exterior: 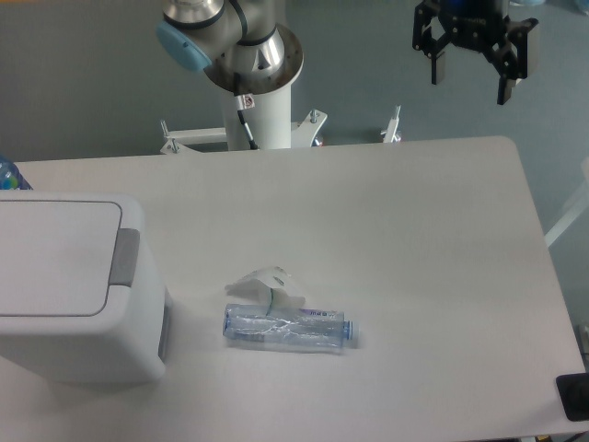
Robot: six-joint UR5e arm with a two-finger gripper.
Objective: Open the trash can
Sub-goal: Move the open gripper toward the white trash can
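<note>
The trash can (78,290) is a large white boxy bin at the table's left edge. Its flat lid lies closed, with a grey push tab (126,257) on its right side. My gripper (471,78) hangs high at the top right, above the table's far right corner and far from the bin. Its black fingers (438,66) point down, spread apart, with nothing between them.
A clear crushed plastic bottle (287,329) lies on its side near the table's middle, with a crumpled white scrap (270,284) just behind it. The arm's white base column (264,101) stands behind the table's far edge. A black object (574,396) sits at the bottom right corner.
</note>
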